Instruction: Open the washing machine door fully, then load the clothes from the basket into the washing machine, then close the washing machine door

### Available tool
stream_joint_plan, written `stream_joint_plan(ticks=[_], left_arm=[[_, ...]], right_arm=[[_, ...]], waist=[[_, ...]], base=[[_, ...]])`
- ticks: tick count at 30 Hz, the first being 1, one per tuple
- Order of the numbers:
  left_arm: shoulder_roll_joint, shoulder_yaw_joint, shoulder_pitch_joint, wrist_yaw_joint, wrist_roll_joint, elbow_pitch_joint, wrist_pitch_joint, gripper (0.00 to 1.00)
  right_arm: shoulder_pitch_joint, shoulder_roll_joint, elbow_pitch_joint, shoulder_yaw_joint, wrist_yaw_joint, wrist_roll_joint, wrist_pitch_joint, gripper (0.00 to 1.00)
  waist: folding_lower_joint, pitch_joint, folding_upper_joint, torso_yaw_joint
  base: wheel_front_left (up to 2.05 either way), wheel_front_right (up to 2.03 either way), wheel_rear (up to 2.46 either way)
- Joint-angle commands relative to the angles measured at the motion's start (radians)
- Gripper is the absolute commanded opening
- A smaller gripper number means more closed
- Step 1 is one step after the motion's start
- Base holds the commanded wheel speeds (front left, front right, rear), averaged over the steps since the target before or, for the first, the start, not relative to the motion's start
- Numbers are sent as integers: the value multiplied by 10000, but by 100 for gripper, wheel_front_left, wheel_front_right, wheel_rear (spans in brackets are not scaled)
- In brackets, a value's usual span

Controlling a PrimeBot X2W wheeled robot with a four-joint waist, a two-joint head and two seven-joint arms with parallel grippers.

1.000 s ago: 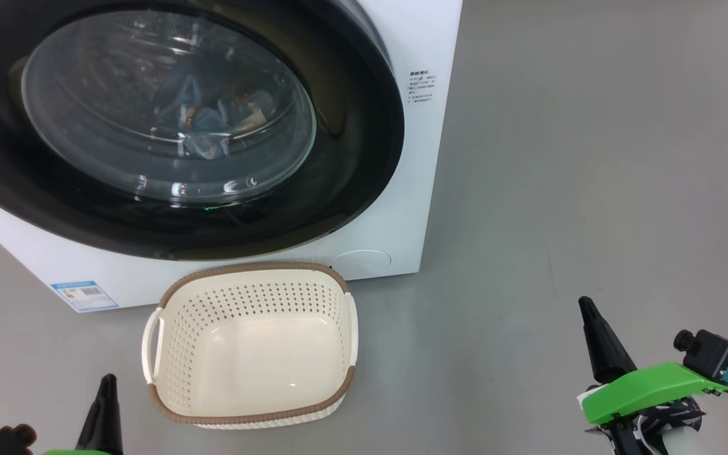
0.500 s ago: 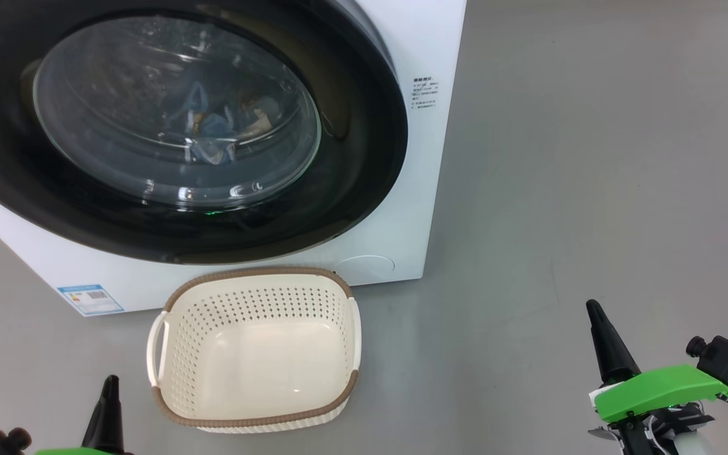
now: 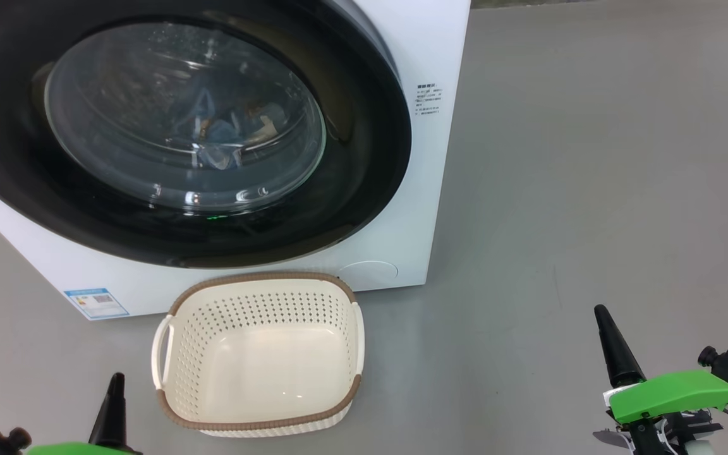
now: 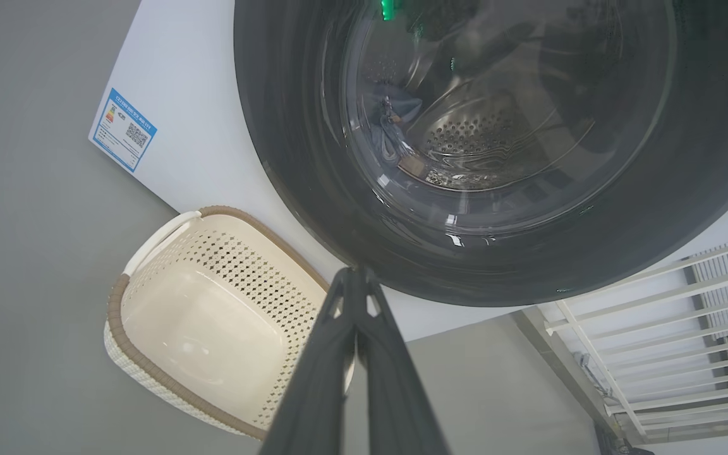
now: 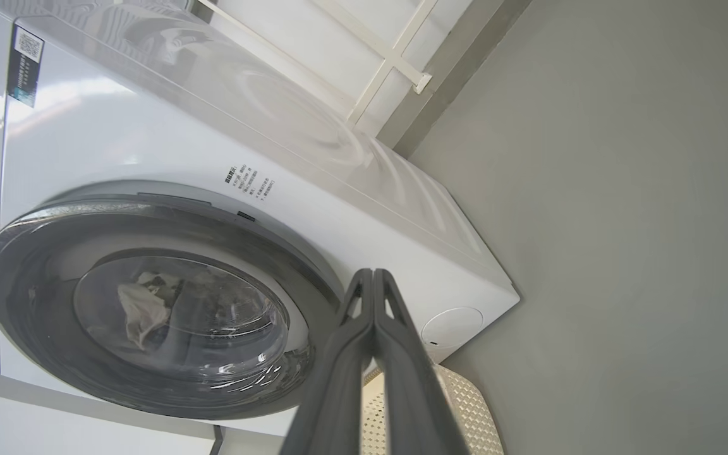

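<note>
1. The washing machine (image 3: 430,57) stands squarely in front of the robot on the grey floor (image 3: 591,158). I'd say the job has reached its last step, so what matters now is confirming it is done, not reaching in again.
2. The washing machine door (image 3: 370,164) looks closed. In the right wrist view its black rim lies flat against the white front, with no gap I can see. Whether the latch has caught I cannot tell. If it needs a nudge, press firmly on the black rim and avoid the bulging glass, pushing straight in rather than at a slant.
3. The basket (image 3: 263,279) sits on the floor just in front of the machine, below the door. Its bottom is bare, so the loading looks done. Any push toward the door should go over the basket, not through it, because it is light and would skid.
4. The clothes (image 3: 218,136) are inside the drum, showing as blue and cream folds behind the glass. None seems caught at the rim, though the dark rim hides the seal.
5. The left gripper (image 3: 115,387) is low at the left beside the basket and the right gripper (image 3: 605,319) is well off to the right. Each has its fingers clenched together on nothing, which makes a good blunt tip for pressing.
</note>
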Motion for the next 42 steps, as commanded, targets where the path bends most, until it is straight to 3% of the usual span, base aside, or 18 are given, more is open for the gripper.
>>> stream_joint_plan(ticks=[1,42], left_arm=[[123,253,-425,-20,-242,-198,46,0],[-212,540,-778,-26,-4196,-126,1229,0]], right_arm=[[-105,-13,-309,42,-7,203,69,0],[226,233,-782,-612,-12,4028,1261,0]], waist=[[-1,-13,0,7],[-1,-473,0,220]], base=[[0,0,0],[0,0,0]])
